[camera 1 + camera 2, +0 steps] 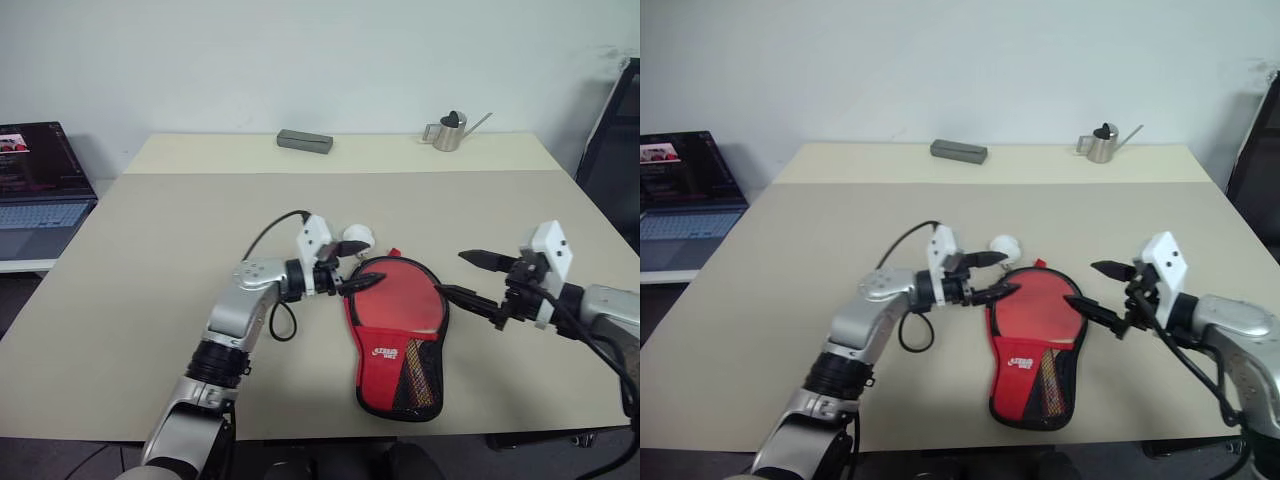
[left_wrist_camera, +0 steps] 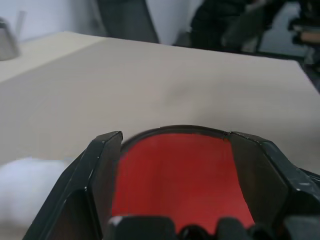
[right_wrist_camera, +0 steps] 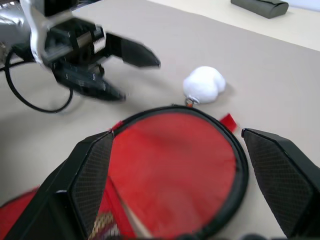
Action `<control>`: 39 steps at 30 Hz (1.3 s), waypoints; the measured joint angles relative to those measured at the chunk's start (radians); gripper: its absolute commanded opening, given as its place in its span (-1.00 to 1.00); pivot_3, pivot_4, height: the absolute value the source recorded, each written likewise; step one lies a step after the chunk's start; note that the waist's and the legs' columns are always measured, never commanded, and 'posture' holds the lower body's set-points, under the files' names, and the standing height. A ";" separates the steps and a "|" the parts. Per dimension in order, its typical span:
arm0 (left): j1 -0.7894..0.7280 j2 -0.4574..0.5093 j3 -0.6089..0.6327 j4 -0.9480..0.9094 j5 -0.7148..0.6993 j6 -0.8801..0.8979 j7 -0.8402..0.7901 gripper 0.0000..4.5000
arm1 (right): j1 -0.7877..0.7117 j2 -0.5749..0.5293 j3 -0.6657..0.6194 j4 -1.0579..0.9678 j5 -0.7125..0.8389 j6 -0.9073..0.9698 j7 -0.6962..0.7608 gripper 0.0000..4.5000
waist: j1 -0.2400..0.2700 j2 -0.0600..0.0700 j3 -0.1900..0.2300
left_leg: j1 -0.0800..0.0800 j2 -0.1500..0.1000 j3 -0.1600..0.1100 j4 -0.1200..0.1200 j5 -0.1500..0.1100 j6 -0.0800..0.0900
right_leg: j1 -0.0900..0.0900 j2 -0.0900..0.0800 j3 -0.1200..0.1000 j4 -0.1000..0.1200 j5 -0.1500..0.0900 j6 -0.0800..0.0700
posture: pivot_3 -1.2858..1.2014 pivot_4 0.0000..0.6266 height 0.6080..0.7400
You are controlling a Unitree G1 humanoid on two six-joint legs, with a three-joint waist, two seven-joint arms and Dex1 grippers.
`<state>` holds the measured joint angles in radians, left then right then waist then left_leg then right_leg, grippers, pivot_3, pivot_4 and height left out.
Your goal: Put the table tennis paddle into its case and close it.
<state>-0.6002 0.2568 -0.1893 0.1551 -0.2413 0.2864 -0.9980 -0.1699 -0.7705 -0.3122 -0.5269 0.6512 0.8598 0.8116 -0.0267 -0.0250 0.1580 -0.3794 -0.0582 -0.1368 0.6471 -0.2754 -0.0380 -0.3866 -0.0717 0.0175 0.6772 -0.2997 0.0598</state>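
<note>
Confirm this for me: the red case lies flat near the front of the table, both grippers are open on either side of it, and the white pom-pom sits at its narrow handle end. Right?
Not quite. The white pom-pom sits at the round end of the case, farthest from the robot, not at the narrow handle end; the left eye view shows this. The left gripper and right gripper are open on either side.

My head cameras look forward and down over the table [image 1: 150,230]. Both wrist cameras sit close, sharing the case [image 3: 175,165] near its round end.
</note>
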 measured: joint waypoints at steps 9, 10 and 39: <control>-0.027 -0.087 -0.149 0.142 0.102 -0.119 -0.015 0.63 | 0.019 -0.029 -0.008 0.015 0.008 -0.022 0.012 1.00 | 0.000 0.000 0.001 | 0.000 0.000 0.001 0.000 0.000 0.000 | 0.000 0.000 0.000 0.000 0.000 0.000 | 0.03 -0.52 1.00; -0.031 -0.093 -0.159 0.166 0.114 -0.133 -0.015 0.63 | 0.019 -0.029 -0.005 0.015 0.008 -0.024 0.010 1.00 | 0.000 0.000 0.001 | 0.000 0.000 0.001 0.000 0.000 0.000 | 0.000 0.000 0.000 0.000 0.000 0.000 | 0.03 -0.52 1.00; -0.043 -0.171 -0.119 0.385 0.171 -0.264 0.045 0.63 | -0.699 0.369 0.360 0.670 -0.217 -0.009 -0.316 1.00 | 0.001 0.002 -0.001 | 0.000 -0.002 0.000 0.001 0.003 -0.003 | -0.001 -0.002 0.000 0.001 0.000 0.000 | 0.03 -0.52 1.00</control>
<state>-0.6436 0.0858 -0.3081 0.5399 -0.0702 0.0221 -0.9533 -0.8693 -0.4013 0.0479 0.1428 0.4340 0.8508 0.4959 -0.0260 -0.0227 0.1571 -0.3793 -0.0598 -0.1373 0.6480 -0.2724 -0.0412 -0.3878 -0.0732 0.0176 0.6786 -0.2994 0.0595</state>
